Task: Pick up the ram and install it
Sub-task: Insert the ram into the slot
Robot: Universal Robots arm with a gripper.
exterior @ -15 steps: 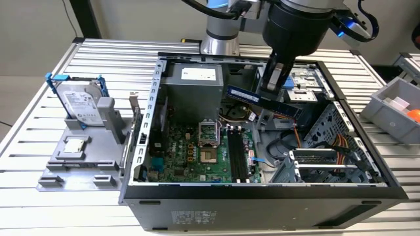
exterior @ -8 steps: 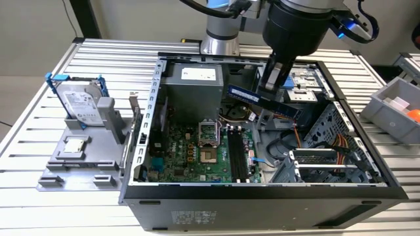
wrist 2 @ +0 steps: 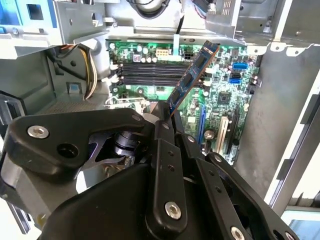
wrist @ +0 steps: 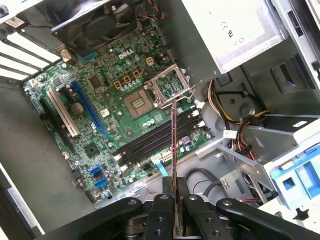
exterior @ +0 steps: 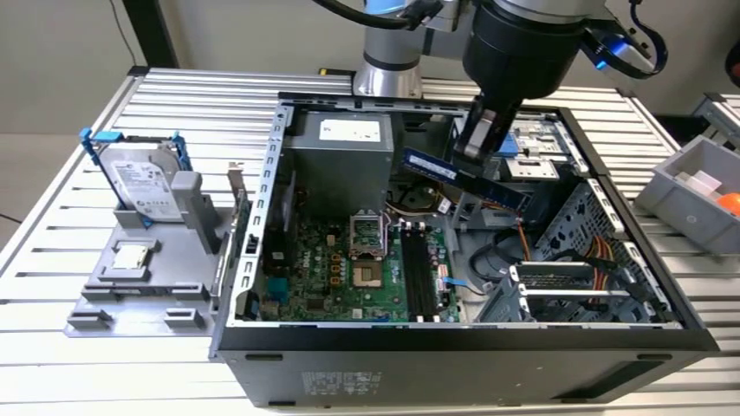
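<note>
Your ram (exterior: 431, 165) is a long, thin, dark stick with black chips and a bluish label. It hangs tilted in the air, pinched near its middle by the gripper (exterior: 474, 158), above the motherboard's black slots (exterior: 417, 277) and not seated.

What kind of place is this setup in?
Likely a robotics lab workcell for PC assembly: an open desktop tower on a slatted aluminium table, a hard drive in a grey fixture, a grey parts bin. The pincer holds the ram above the tower.
</note>
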